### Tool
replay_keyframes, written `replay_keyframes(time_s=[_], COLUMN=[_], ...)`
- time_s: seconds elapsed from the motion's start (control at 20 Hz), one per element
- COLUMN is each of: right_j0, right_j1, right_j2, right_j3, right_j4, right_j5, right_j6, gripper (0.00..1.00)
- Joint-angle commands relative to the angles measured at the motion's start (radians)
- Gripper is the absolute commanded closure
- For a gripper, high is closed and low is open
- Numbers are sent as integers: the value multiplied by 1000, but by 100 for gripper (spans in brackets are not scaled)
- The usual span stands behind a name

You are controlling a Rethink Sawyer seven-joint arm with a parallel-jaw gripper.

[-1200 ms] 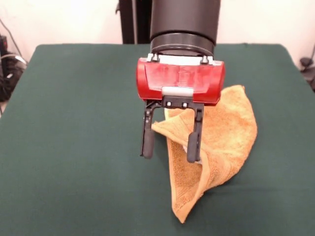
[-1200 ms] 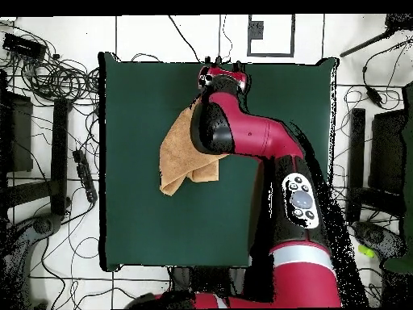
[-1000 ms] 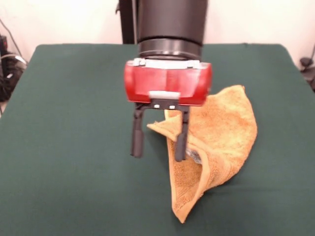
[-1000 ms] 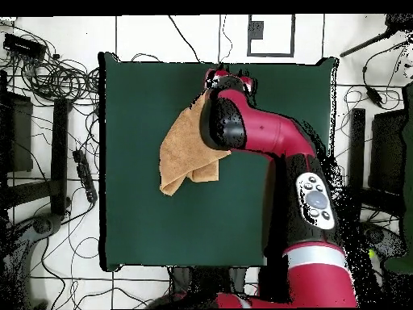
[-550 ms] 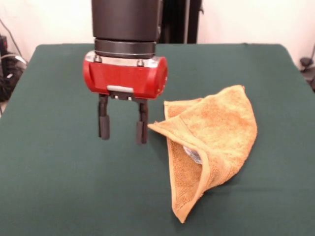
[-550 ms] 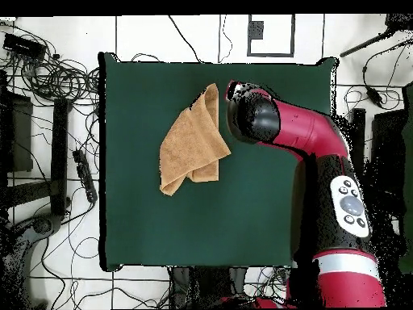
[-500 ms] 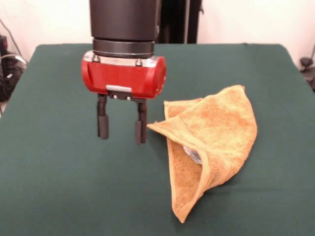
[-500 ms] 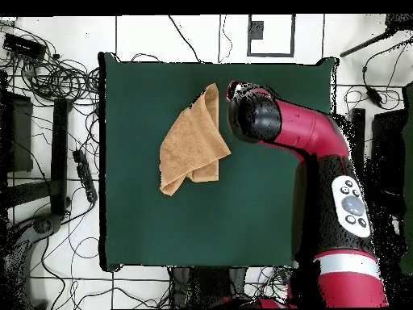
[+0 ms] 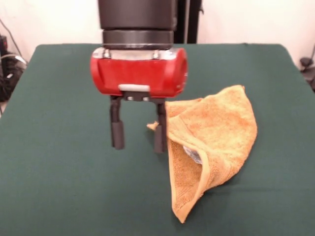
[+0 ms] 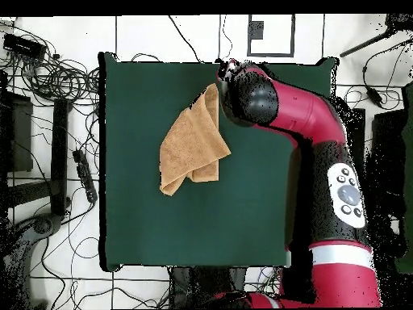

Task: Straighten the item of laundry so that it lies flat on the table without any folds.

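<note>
On the left of the front view, the large rectangular table (image 9: 59,147) covered in plain dark green felt-like cloth lies bare. Moving right, the red and black end effector (image 9: 138,140) hangs above the cloth on the thick black and red arm (image 9: 138,29), its two black fingers (image 9: 117,129) spread apart with nothing between them; the right-hand finger stands just in front of the pointed corner of the small orange-yellow terry-cloth towel (image 9: 216,137). The towel lies on the table to the right of the end effector, folded over itself into a rough triangle, one flap lifted and its lower tip reaching toward the near edge. In the overhead view the towel (image 10: 189,145) sits left of the arm (image 10: 298,121).
</note>
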Motion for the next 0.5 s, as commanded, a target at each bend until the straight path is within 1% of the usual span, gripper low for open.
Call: replay_keyframes(time_s=[0.05,0.25,0.4,0.5], right_j0=[143,217,243,270], right_j1=[94,140,178,200], right_j2=[37,-43,-69,-106], right_j3=[-136,-197,-195,-192], right_j4=[79,93,101,103], right_j5=[102,70,-1,-43], right_j6=[197,265,275,296], gripper=[0,0,0,0])
